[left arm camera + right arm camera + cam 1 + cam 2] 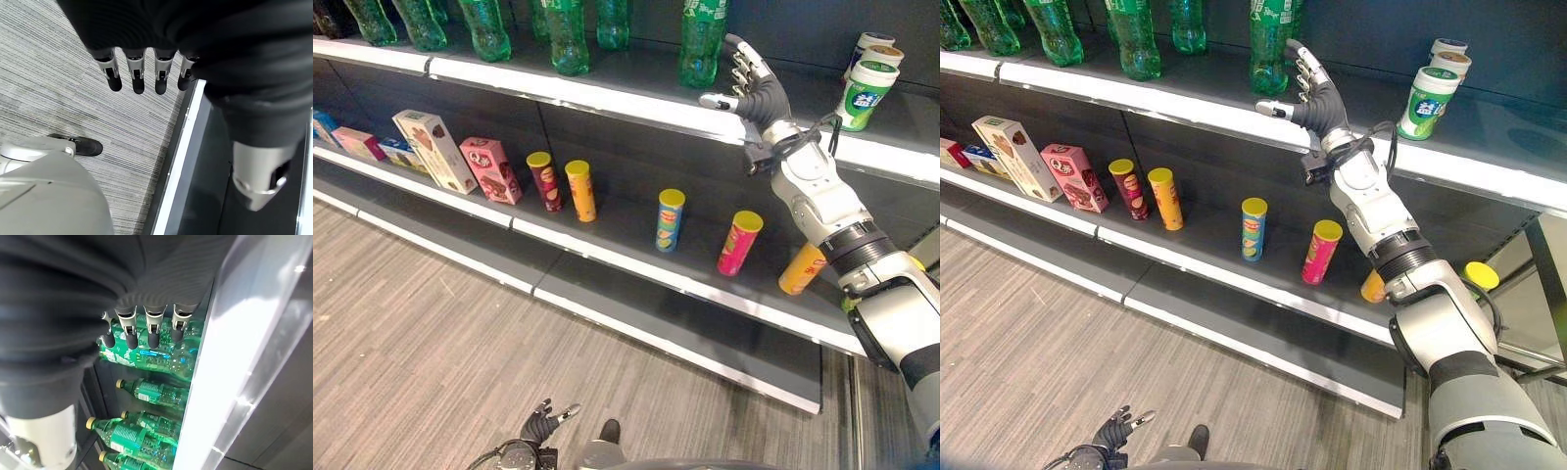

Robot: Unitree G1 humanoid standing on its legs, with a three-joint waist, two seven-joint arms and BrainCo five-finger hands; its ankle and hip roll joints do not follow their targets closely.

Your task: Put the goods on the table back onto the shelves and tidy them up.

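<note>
Along the upper shelf (607,98), green bottles (570,34) stood in a row; the right hand (754,83) hovered at its front edge beside the last bottle (703,39), fingers straight and spread, holding nothing. Below that shelf stood tall snack cans (670,219) and boxes (434,149). Well below it, near the floor, the left hand (540,424) hung relaxed, empty. Judged: a bottle looked placed (release stage); next, withdraw without knocking it.

green bottles (568,34) cropped at top edge, orange can (801,269) partly behind right arm
</note>
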